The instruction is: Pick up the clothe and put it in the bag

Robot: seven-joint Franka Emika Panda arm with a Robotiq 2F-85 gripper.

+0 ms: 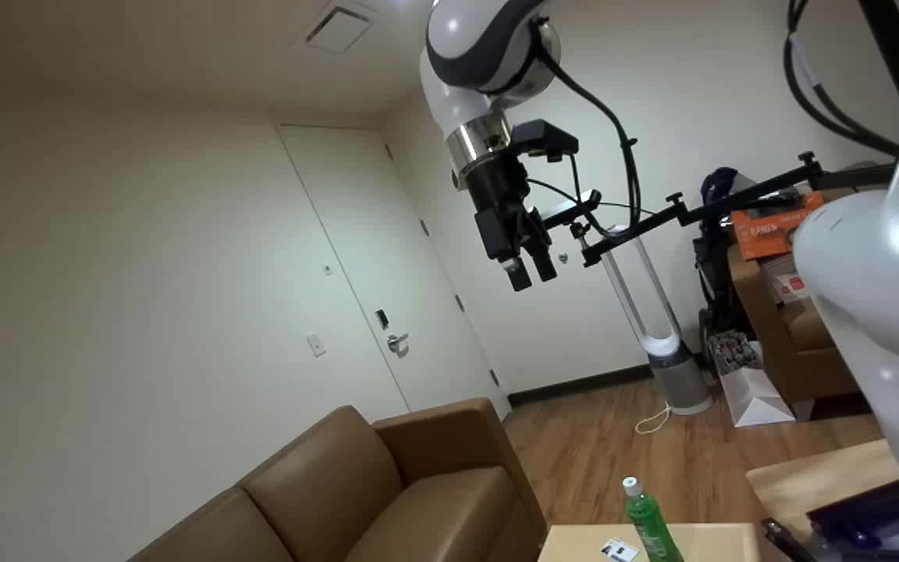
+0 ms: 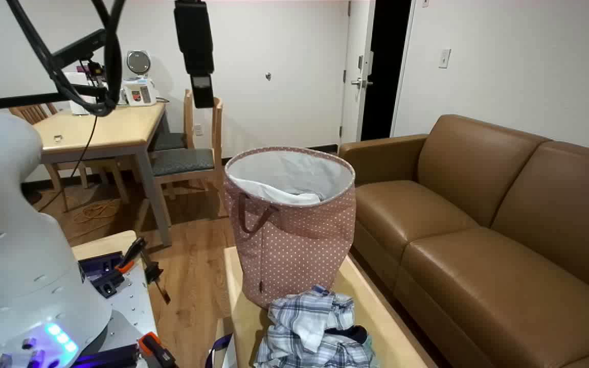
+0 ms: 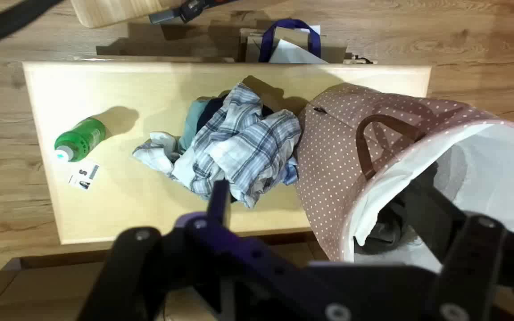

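I have the end effector (image 1: pixel 534 276) spread apart, gripping nothing. The plaid cloth (image 3: pixel 248 151) lies heaped on the surface (image 3: pixel 141 209) just beside the bag (image 3: pixel 328 167), outside it, so by my reading the grasp, lift and drop all remain.

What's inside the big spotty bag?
In the wrist view, the spotty bag shows white lining and something dark, unclear what. The pincer and the bag itself hide the rest.
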